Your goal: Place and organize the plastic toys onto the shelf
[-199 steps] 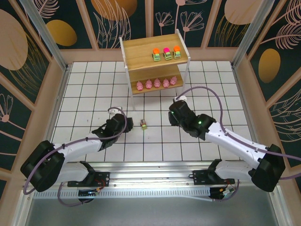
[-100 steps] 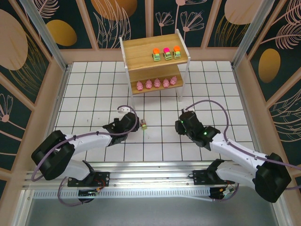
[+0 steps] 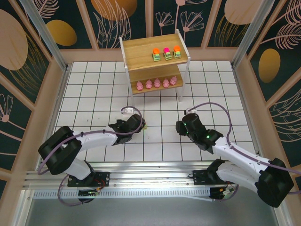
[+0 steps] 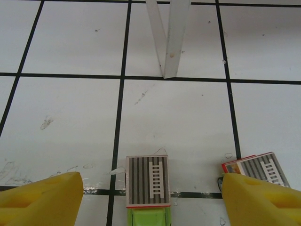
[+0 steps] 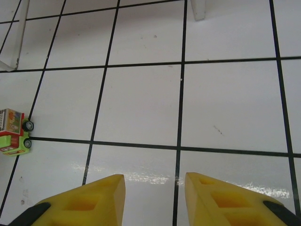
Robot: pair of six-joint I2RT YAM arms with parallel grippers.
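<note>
Two toy vehicles lie on the tiled floor. In the left wrist view, a green one with a grey striped ladder top point(image 4: 146, 181) sits between my left gripper's point(image 4: 150, 179) open yellow fingers, untouched. A second vehicle point(image 4: 256, 168) pokes out behind the right finger point(image 4: 258, 202). From above, my left gripper point(image 3: 139, 124) covers that spot. My right gripper point(image 3: 181, 126) point(image 5: 154, 186) hovers open over bare tiles, a vehicle point(image 5: 12, 133) far to its left. The shelf point(image 3: 141, 52) holds three vehicles point(image 3: 166, 53) on top and several pink pigs point(image 3: 157, 84) below.
A white shelf leg point(image 4: 171, 42) stands on the floor just beyond the left gripper. Two more shelf legs point(image 5: 197, 9) point(image 5: 14, 37) show at the top of the right wrist view. Wooden walls point(image 3: 56, 84) fence in the tiled floor.
My left gripper has moved to the right over the floor until its fingers hover above the loose vehicle. My right gripper has drawn back from the shelf, toward the near right.
</note>
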